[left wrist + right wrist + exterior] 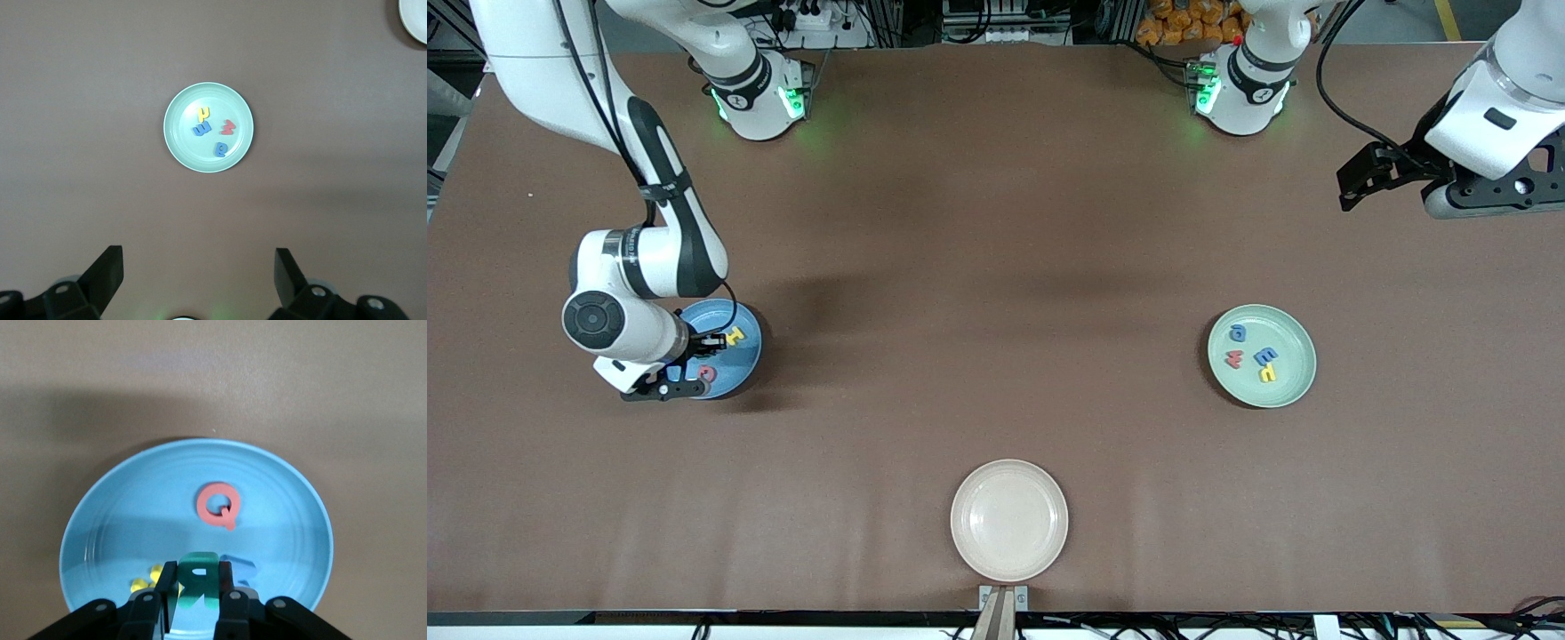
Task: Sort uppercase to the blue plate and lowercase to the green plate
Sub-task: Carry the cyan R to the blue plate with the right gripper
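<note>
Teal-green foam letter R (194, 583) sits clamped in the right gripper's (195, 600) jaws, over the round sky-blue plate (120, 513) holding a red foam Q (217, 505). Left gripper (199, 280) waits high, jaws wide, over the brown surface (996, 267) near the mint-green plate (1294, 356).

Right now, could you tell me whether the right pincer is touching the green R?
Touching. The right wrist view shows the right pincer shut on the green R, its fingers pressing both sides, above the blue plate.
</note>
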